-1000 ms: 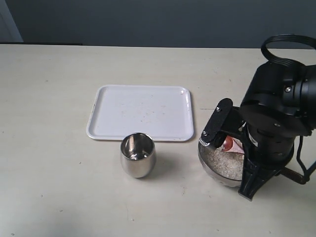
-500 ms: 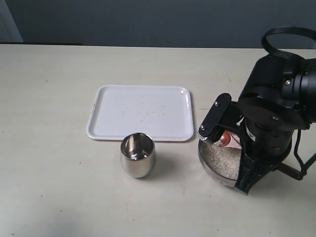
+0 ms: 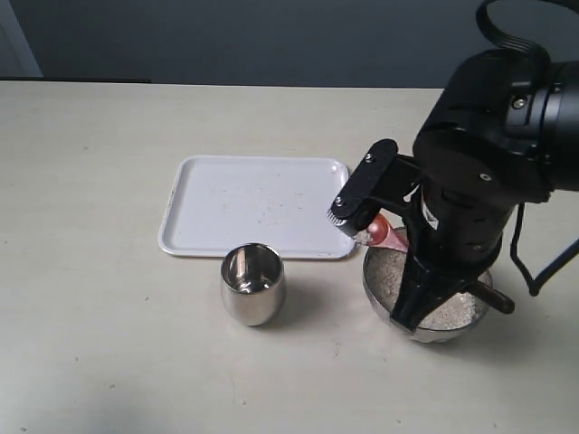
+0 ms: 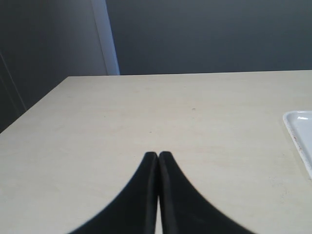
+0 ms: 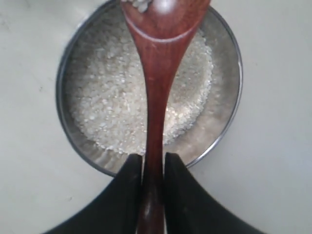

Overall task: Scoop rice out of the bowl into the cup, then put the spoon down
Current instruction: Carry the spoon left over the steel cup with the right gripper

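Note:
My right gripper [image 5: 152, 158] is shut on the handle of the reddish-brown wooden spoon [image 5: 157, 92], which it holds above the steel bowl [image 5: 229, 117]. White rice [image 5: 112, 102] fills the bowl, and a few grains lie in the spoon's head. In the exterior view the spoon's head [image 3: 380, 233] shows at the bowl's [image 3: 425, 325] far-left rim, with the arm covering much of the bowl. The steel cup [image 3: 252, 283] stands upright to the bowl's left and looks empty. My left gripper [image 4: 158, 155] is shut on nothing over bare table, far from these things.
A white rectangular tray [image 3: 256, 206] lies behind the cup, its corner [image 4: 302, 131] showing in the left wrist view. The table's far edge meets a dark wall. A black cable [image 3: 543, 262] hangs from the right arm.
The right arm has moved left and up, lifting the spoon's head out of the rice toward the bowl's left rim. More of the bowl's right side shows now. Cup and tray are unmoved.

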